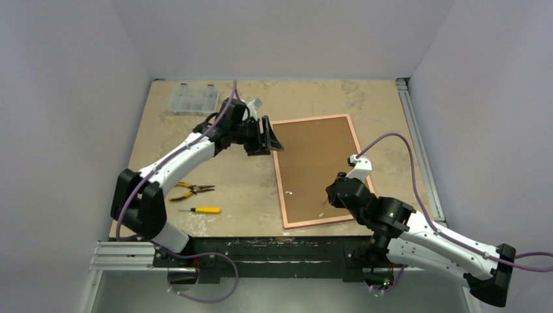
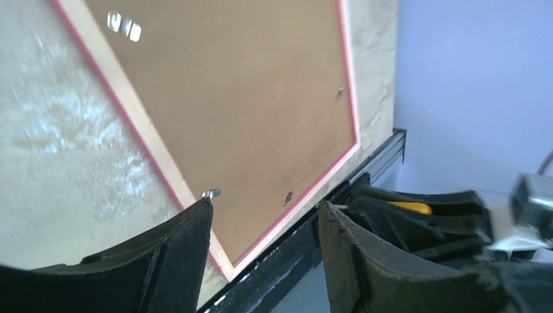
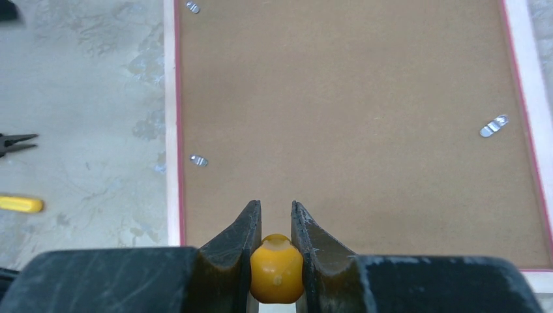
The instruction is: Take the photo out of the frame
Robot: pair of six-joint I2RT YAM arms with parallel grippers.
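Right of the middle in the top view: the photo point(image 1: 319, 166), lying face down and showing only its plain brown board back. Tucked inside the frame point(image 3: 171, 98), with a thin pale pink edge all round it and a brighter pink line on the outside. Both flat on the desk point(image 1: 235, 189), turned a little, long sides running up and down the picture. Along the edges of the brown back, small metal clips point(image 3: 493, 126): one on the right and two on the left in the right wrist view.

At the upper left corner of the frame in the top view: the left gripper point(image 2: 265, 207), partly open and holding nothing. In the left wrist view, one black finger at the lower left, right beside a little clip, and the other at the lower right. Touching the frame or not: cannot tell.

Over the lower right part of the frame in the top view: the right gripper point(image 3: 275, 205), squeezed narrow on a yellow knob point(image 3: 276, 267), at the bottom middle of the right wrist view. Thin shaft of that yellow thing showing below the gripper in the top view.

Further out, left of the frame: pliers point(image 1: 190, 190) and, just below them, a yellow screwdriver point(image 1: 203, 210). Near the upper left corner of the desk: a clear plastic box point(image 1: 192, 98).
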